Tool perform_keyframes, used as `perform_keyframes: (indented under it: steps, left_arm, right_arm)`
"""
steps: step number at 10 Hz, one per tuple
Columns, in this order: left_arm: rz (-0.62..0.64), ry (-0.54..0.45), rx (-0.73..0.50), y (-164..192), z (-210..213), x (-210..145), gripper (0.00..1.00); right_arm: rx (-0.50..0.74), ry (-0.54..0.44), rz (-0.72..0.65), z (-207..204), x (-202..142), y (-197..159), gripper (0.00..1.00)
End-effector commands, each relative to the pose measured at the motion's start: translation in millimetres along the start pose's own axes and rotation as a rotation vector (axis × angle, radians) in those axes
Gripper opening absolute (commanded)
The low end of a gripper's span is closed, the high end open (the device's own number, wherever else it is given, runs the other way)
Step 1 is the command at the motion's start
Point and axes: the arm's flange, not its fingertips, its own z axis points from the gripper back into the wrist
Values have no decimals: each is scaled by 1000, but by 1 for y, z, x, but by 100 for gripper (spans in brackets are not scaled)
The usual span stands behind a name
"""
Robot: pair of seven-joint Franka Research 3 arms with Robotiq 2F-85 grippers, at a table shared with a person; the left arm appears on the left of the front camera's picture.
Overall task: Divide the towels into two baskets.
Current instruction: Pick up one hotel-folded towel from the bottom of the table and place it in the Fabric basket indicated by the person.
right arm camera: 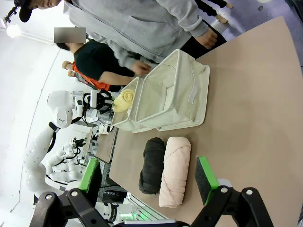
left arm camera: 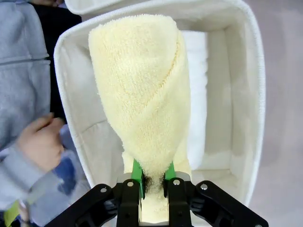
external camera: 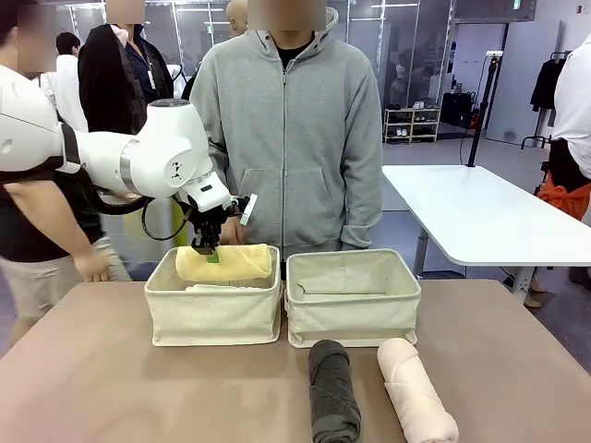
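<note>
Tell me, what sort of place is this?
Probably a robotics lab or demo hall, not a home: a white robot arm holds a yellow towel at a basket on a worktable, a person stands across it, and a bare white table sits on an open floor behind.

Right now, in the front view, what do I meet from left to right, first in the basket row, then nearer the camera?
Basket row: left basket, with the pale yellow towel in the left gripper → right basket. Nearer: dark grey towel → pale pink towel.
</note>
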Motion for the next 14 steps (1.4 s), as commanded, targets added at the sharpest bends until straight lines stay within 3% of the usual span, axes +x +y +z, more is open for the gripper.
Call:
perform_keyframes:
  steps: [1,2,3,4,5,6,7,10,11,14]
  left_arm:
    - [-25,2,5,8,6,-2,20]
    - [-27,14,-6,9,4,-2,20]
    - [-33,20,-1,8,3,-1,54]
    - [-35,31,1,8,5,1,55]
    - [-41,27,3,7,8,2,89]
    - [-44,24,3,5,9,2,90]
    - [-38,17,-2,1,10,1,100]
    - [63,-16,9,-23,22,-12,100]
    - [-16,7,17,3,10,4,100]
    - [-16,7,17,3,10,4,100]
  right_arm:
    - [14,-11,9,0,-1,3,100]
    - [14,-11,9,0,-1,3,100]
    - [14,-11,9,0,-1,3,100]
    - [14,-11,9,0,-1,3,100]
    - [14,-11,9,0,-1,3,100]
    - [14,-11,9,0,-1,3,100]
    - [14,-11,9,0,-1,3,100]
    - [14,-11,9,0,-1,3,100]
    - [14,-11,9,0,-1,3,100]
    - [14,-11,9,0,-1,3,100]
